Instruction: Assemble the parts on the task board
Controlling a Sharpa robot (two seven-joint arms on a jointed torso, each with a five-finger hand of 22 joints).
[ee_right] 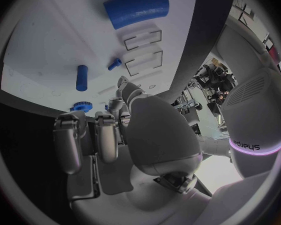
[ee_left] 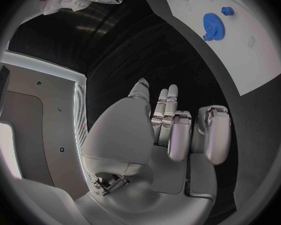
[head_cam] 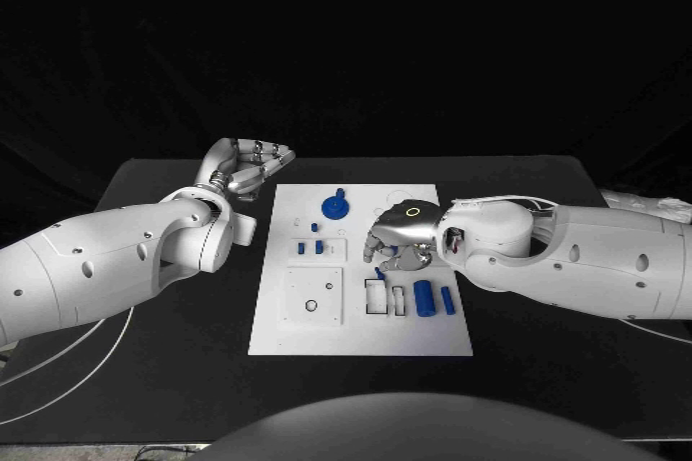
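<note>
The white task board (head_cam: pixel 361 326) lies in the middle of the table. On it are a blue gear (head_cam: pixel 336 205), three small blue pegs (head_cam: pixel 309 247), a thick blue cylinder (head_cam: pixel 424 297), a thinner blue rod (head_cam: pixel 447 299) and a small blue piece (head_cam: pixel 381 273) by two rectangular slots. My right hand (head_cam: pixel 401 236) hovers over the board's middle with fingers bent down, holding nothing; the small piece lies just beyond its fingertips. Its wrist view shows the hand (ee_right: pixel 115 135), cylinder (ee_right: pixel 136 8) and a rod (ee_right: pixel 82 77). My left hand (head_cam: pixel 248 166) hangs off the board's far left corner, loosely bent and empty.
Black table surrounds the board on all sides. The left wrist view shows the left hand (ee_left: pixel 172 130) over dark table, with the board's edge (ee_left: pixel 240 60) and the gear (ee_left: pixel 212 24) beyond. A square plate (head_cam: pixel 313 299) sits in the board's near left part.
</note>
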